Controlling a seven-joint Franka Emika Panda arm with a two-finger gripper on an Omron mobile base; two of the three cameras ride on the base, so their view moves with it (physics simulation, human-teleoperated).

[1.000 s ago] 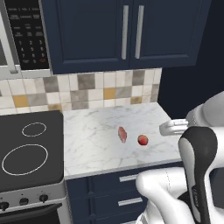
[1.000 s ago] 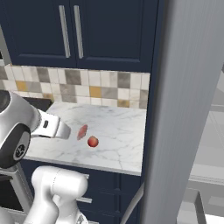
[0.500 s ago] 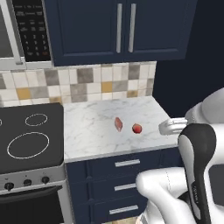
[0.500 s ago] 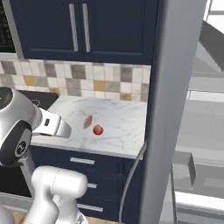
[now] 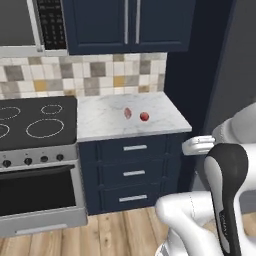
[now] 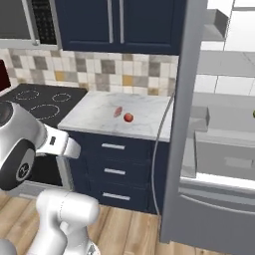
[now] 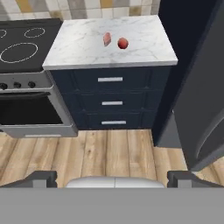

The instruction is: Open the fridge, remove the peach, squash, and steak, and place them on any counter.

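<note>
The gripper (image 7: 112, 177) hangs wide and empty, well back from the counter (image 7: 144, 41); the steak (image 7: 106, 39) and peach (image 7: 123, 43) lie ahead, so fetching the squash risks clipping the fridge (image 6: 185, 124) door

Steak (image 5: 127, 113) and peach (image 5: 144, 116) lie side by side on counter (image 5: 105, 122)

A black stovetop (image 5: 36, 121) with white rings was set above an oven (image 7: 33, 109); what appeared to be a microwave (image 6: 30, 20) was mounted overhead.
</note>
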